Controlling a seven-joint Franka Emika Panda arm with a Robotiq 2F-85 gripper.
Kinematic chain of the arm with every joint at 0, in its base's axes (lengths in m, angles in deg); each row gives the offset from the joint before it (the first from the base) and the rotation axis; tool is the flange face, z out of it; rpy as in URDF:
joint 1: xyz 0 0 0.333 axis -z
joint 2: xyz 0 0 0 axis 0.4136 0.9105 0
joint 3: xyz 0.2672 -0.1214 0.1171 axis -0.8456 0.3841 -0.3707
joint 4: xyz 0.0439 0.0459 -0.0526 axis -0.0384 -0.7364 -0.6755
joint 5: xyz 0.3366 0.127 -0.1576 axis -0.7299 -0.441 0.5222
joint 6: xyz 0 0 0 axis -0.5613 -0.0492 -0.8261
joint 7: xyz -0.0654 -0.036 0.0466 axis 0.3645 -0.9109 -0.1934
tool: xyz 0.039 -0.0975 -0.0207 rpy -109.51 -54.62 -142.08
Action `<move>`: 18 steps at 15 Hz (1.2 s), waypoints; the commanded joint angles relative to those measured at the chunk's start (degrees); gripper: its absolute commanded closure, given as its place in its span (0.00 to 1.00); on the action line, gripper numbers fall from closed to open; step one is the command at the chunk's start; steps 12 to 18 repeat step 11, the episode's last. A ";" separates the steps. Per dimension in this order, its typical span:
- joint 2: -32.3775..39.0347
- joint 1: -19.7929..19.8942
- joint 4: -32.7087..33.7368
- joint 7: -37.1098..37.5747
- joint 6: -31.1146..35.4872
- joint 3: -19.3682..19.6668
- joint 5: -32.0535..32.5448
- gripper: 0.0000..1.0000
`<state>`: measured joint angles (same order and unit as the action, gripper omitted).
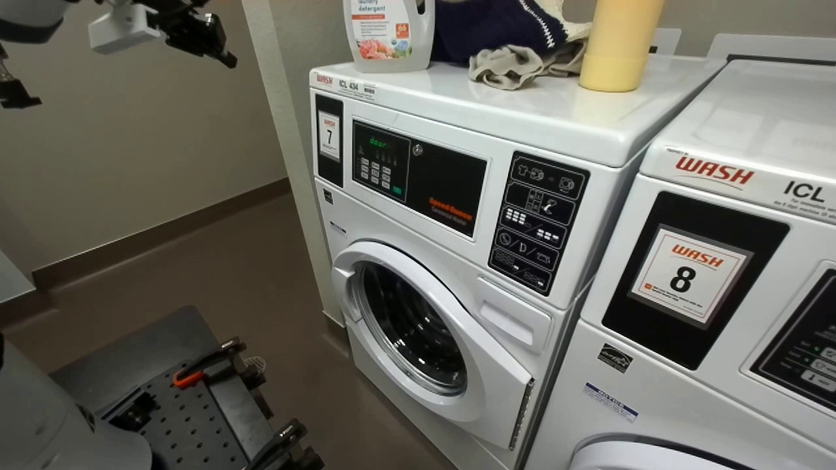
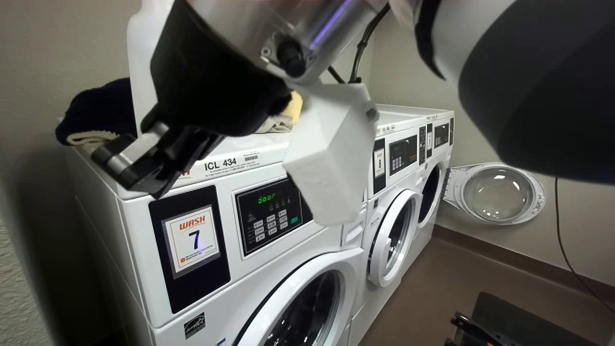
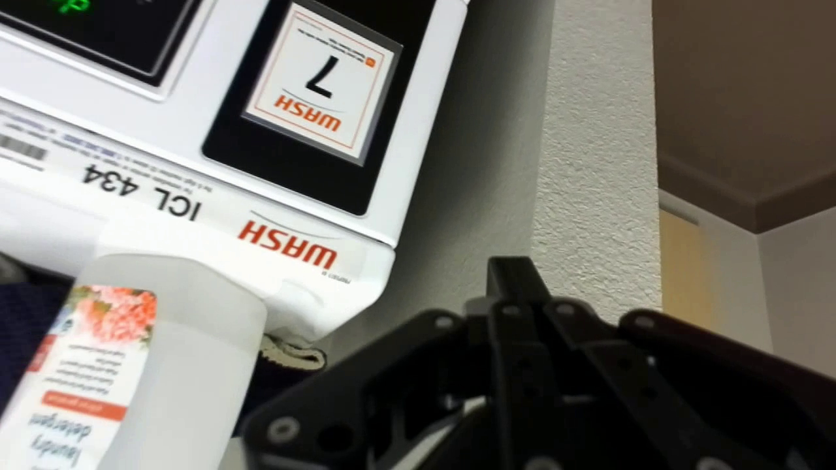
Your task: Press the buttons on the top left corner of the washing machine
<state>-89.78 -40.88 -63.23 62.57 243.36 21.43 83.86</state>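
Washing machine (image 1: 450, 258), white, front-loading, marked 7. Buttons (image 2: 271, 225): pale keys in a small grid under a green readout (image 2: 266, 198), upper left of its front; in both exterior views right of and below the gripper (image 3: 516, 277), well apart; long axis of the control strip (image 1: 450, 183) running left to right. Press judged to need travel right and down. Gripper: clenched, nothing held. Containers, atop machine: detergent bottle (image 1: 390, 32), left; yellow container (image 1: 620, 49), further right. Porthole door (image 1: 411, 326), dark-glazed; contents not made out.

1 detergent bottle (image 1: 390, 39), 1 yellow container (image 1: 618, 47)
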 commanded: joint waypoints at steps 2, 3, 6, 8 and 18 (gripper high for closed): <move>-5.92 3.46 -1.43 1.29 -8.89 -2.90 -6.18 1.00; -6.67 3.83 -1.82 1.43 -9.91 -2.83 -7.37 1.00; -7.52 4.92 -2.79 0.87 -10.39 -2.07 -10.05 1.00; -7.72 5.94 -3.28 0.35 -9.94 -1.77 -10.98 1.00; -7.14 7.17 -3.59 -0.76 -9.18 -1.00 -11.68 1.00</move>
